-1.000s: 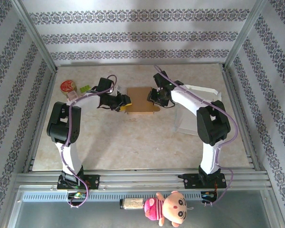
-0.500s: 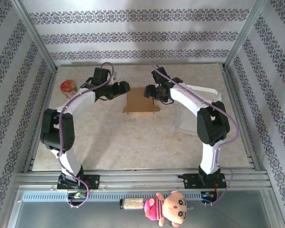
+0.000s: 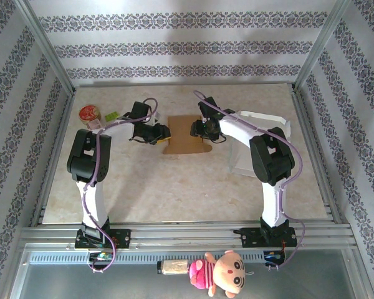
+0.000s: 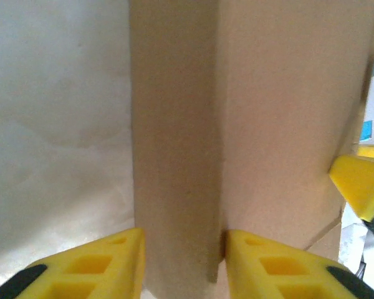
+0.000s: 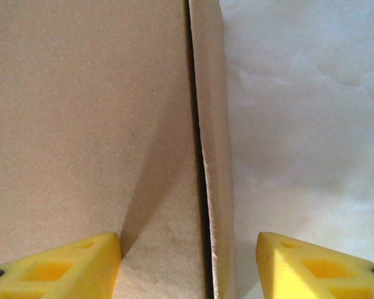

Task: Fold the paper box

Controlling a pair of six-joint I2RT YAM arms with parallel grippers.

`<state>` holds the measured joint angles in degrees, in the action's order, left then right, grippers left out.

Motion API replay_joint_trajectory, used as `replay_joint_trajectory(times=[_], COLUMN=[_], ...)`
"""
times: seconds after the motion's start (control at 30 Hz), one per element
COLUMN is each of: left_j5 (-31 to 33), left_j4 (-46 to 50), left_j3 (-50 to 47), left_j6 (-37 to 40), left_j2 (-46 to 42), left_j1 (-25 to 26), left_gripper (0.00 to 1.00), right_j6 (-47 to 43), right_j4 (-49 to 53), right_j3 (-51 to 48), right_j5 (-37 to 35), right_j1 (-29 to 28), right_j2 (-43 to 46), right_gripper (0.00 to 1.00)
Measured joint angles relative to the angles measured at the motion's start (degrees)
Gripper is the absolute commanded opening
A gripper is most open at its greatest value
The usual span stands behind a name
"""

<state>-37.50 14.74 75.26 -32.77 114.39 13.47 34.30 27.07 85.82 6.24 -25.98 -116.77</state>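
From where I stood, the brown paper box (image 3: pixel 184 138) lay mostly flat near the middle of the beige, marble-patterned tabletop (image 3: pixel 174 187), toward the far side, with an arm reaching in at each of its side edges. The left gripper (image 3: pixel 162 132) was at the box's left edge. Its wrist camera showed the yellow fingers (image 4: pixel 100 265) on either side of a raised cardboard flap (image 4: pixel 177 143), not yet pinching it. The right gripper (image 3: pixel 195 129) sat at the opposite edge. In its wrist view its yellow fingers (image 5: pixel 324 265) were spread wide to either side of the narrow folded side strip (image 5: pixel 212 124), with a gap on both sides and touching nothing. One right fingertip (image 4: pixel 358 184) showed at the far side of the box in the left wrist view. A round red tin (image 3: pixel 89 113) stood near the table's left edge, well apart from the box. A clear plastic tub (image 3: pixel 237 163) sat to the right, behind the right arm. A pink plush doll (image 3: pixel 223 273) lay below the front rail.
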Motion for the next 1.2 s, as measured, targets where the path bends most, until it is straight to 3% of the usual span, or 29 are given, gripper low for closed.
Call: replay_joint_trajectory(times=[0.07, 0.2, 0.37, 0.77, 1.2], left_j5=[0.0, 1.2, 1.9, 1.9, -1.8], left_j4=[-0.2, -0.2, -2.4, -9.0, -19.3], left_j3=[0.0, 0.0, 0.0, -3.7, -12.6], left_j6=[0.0, 0.1, -1.1, -4.4, -9.8], left_j2=[0.0, -0.5, -1.5, -1.5, -3.2], left_j1=[0.0, 0.0, 0.0, -0.4, -3.9], left_gripper=[0.38, 0.59, 0.71, 0.79, 0.83], right_j6=[0.0, 0.0, -0.1, -0.1, 0.4], right_j4=[0.0, 0.1, -0.2, -11.7, -31.3], right_j3=[0.0, 0.0, 0.5, -2.9, -15.5], right_j5=[0.2, 0.6, 1.6, 12.7, 30.0], right_j1=[0.3, 0.7, 1.5, 3.0, 8.7], right_j2=[0.3, 0.4, 0.2, -1.8, -0.3], right_gripper=[0.64, 0.67, 0.66, 0.38, 0.33])
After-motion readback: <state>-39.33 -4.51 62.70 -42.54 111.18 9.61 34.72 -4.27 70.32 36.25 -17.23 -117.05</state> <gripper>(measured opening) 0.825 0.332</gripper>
